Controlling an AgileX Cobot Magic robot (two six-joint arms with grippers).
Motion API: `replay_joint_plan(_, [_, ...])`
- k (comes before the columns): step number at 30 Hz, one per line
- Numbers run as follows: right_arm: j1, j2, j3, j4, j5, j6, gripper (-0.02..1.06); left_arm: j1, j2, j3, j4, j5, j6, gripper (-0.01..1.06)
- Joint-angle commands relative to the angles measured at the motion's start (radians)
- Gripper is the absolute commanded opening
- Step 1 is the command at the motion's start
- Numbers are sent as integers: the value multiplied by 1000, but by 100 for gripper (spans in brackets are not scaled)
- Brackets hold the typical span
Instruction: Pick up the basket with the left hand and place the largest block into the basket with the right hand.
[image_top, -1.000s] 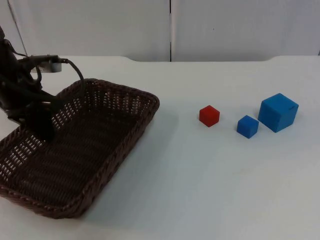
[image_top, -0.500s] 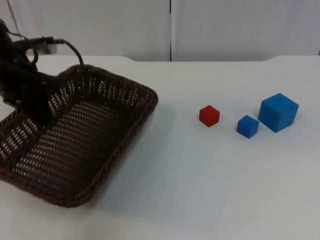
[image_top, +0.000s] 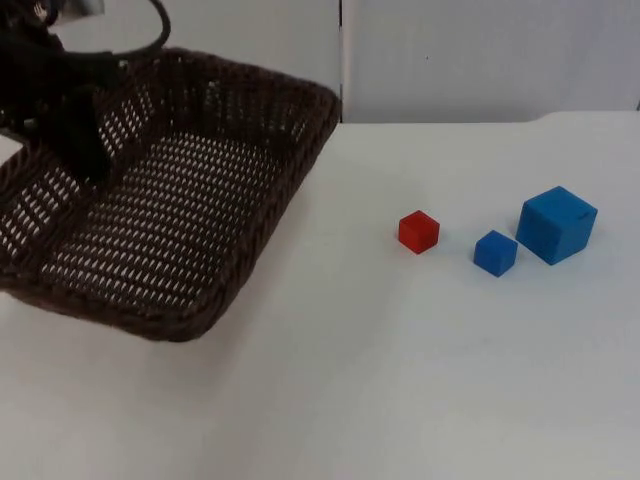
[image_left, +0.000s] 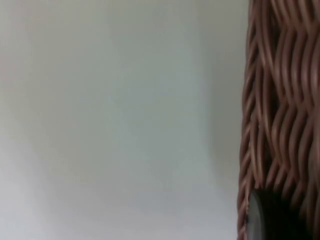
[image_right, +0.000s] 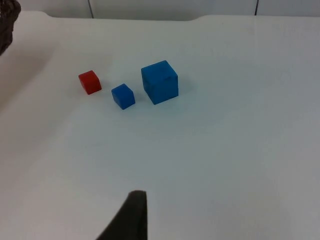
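Now | left tool (image_top: 85, 160) pinching the basket (image_top: 200, 200) wall, basket tilted off the worktop (image_top: 400, 380) | we fear a one-sided hold may let it swing or slip | large blue block (image_top: 557, 224) beside small blue block (image_top: 495, 252), red block (image_top: 418, 231): wrong pick possible | right tool (image_right: 131, 220) waits, spread untellable

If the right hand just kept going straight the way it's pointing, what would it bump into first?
Probably the bare white table. The right hand points down at it, and the small blue block, big blue block and red block sit farther on. Depth is hard to judge.
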Motion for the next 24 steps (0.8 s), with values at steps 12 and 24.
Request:
replay_joint_plan(12, [2, -2, 2, -1, -3, 3, 105, -6, -212, -3, -37, 19, -209, 0])
replay_joint_plan(24, [2, -2, 2, -1, -3, 3, 105, -52, -367, 289, -138, -58, -204, 0])
